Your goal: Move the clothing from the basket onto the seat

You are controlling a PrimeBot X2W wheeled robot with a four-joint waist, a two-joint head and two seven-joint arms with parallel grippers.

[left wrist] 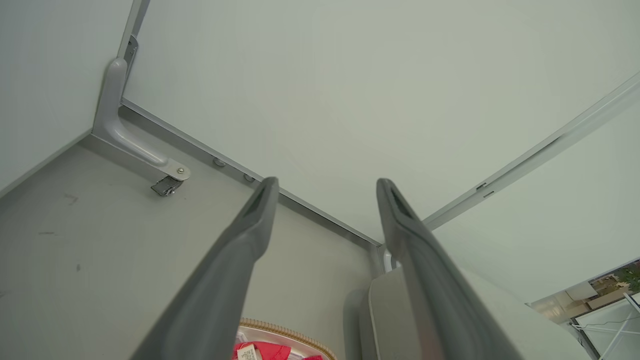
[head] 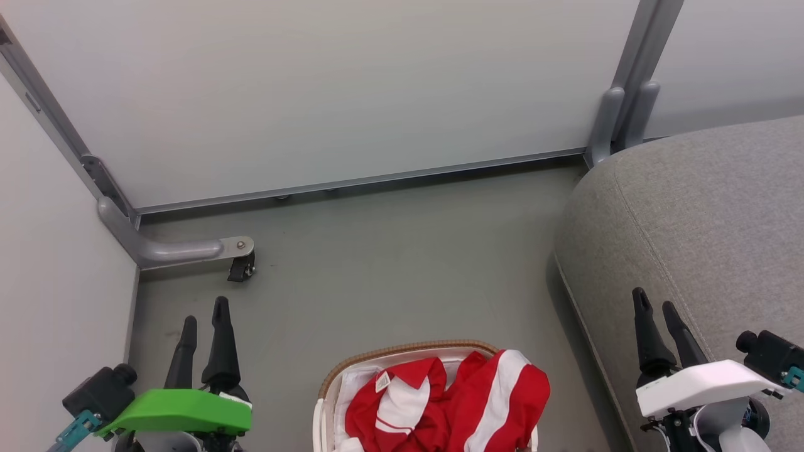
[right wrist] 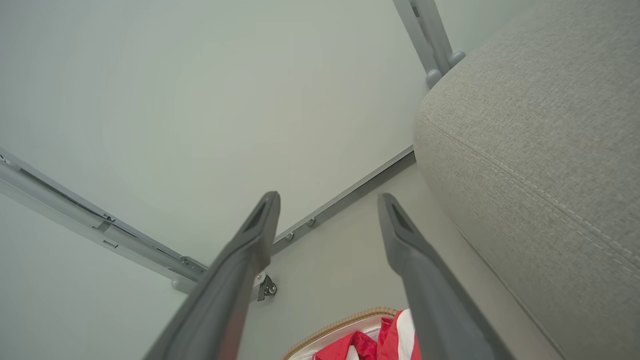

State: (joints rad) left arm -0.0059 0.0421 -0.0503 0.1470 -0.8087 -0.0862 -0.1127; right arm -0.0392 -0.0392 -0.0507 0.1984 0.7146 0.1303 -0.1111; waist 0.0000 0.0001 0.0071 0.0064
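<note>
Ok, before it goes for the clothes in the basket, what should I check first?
1. The left fingers apart, holding nothing: ok.
2. The right fingers apart, holding nothing: ok.
3. Red clothes piled in the basket, open from above: ok.
4. The seat bare where visible: ok.
5. Whole basket in view: not ok, its near side is cut off in the head view.

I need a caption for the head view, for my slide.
Red clothing in the basket, seat at right; left pincer and right pincer open.
</note>
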